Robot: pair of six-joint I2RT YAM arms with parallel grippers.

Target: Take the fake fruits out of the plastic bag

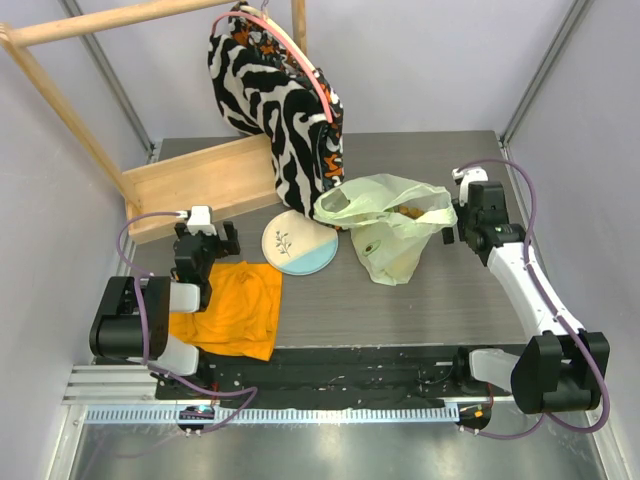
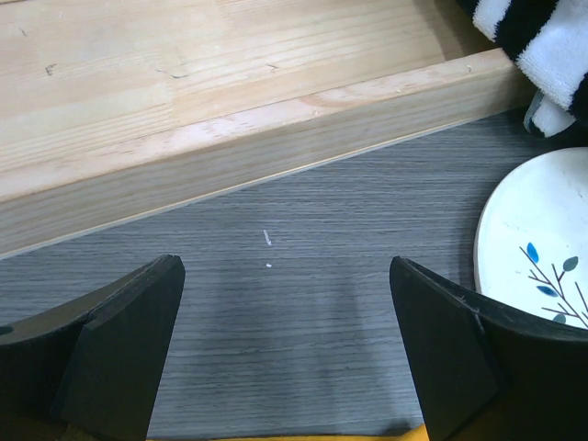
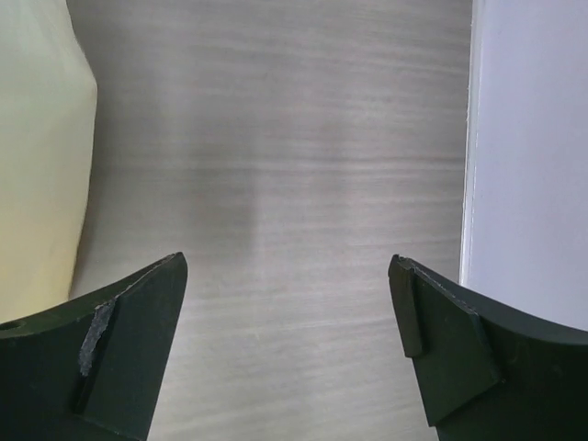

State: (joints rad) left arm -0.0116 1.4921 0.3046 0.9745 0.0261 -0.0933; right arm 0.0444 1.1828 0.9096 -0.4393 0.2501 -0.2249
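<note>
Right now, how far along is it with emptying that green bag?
Nothing looks done: no fruit lies on the table, and the fake fruits show inside the plastic bag. Nothing is in hand: the left jaws and right jaws stand open, empty. All fruit is left.

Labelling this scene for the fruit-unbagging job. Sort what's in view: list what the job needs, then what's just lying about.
For the job:
plastic bag
fake fruits, only glimpsed in the bag's mouth

Lying about:
plate
orange cloth
zebra-patterned bag
wooden stand
</note>
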